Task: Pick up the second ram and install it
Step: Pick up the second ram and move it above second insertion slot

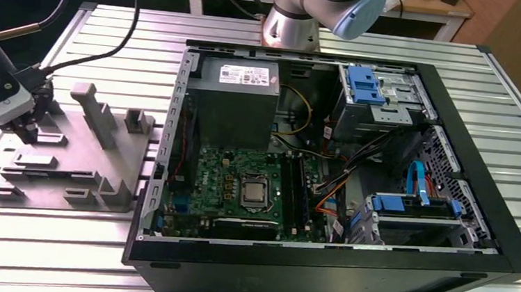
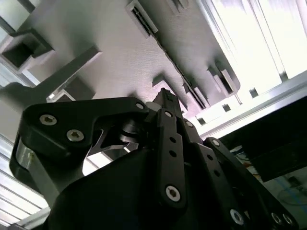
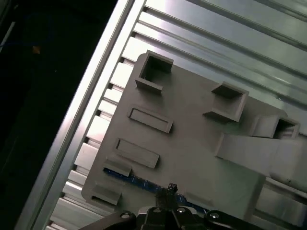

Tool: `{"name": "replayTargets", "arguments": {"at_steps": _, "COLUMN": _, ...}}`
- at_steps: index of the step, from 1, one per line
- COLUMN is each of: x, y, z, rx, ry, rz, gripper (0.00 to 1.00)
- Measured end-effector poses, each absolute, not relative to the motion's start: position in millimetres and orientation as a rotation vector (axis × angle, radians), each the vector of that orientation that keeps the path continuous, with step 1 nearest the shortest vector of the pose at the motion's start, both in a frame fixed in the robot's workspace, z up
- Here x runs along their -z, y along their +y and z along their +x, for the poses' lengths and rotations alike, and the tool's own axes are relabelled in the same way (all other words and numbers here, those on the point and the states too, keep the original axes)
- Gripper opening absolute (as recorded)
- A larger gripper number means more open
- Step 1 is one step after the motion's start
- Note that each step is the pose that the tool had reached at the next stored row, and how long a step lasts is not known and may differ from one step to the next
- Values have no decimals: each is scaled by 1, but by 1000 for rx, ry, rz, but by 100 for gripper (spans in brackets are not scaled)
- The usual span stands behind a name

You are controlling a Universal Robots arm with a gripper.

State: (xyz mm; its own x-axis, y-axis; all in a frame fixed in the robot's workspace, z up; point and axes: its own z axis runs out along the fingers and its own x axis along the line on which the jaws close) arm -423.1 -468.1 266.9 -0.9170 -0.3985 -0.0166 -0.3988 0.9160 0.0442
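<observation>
Black tool point(image 1: 27, 131) stood low over grey plastic fixture tray point(image 1: 100, 165) on slatted metal table point(image 1: 48, 241), tips point(image 3: 171, 188) closed together, just above blue-green second ram point(image 3: 136, 181) lying edge-up in tray slot.

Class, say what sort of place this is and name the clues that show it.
Likely a robotics lab set up for computer assembly: a robot arm at a slotted aluminium table that carries an opened computer case and a grey parts fixture.

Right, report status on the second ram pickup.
Gripper down at the fixture, right over the ram. Ram lying in the fixture, not yet installed. Nothing seen blocking it.
</observation>
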Motion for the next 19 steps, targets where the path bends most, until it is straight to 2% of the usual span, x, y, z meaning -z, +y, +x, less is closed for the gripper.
{"name": "replayTargets", "arguments": {"at_steps": 19, "x": -259, "y": -468, "z": -423, "rx": -74, "ry": 2921, "rz": -1158, "gripper": 10}}
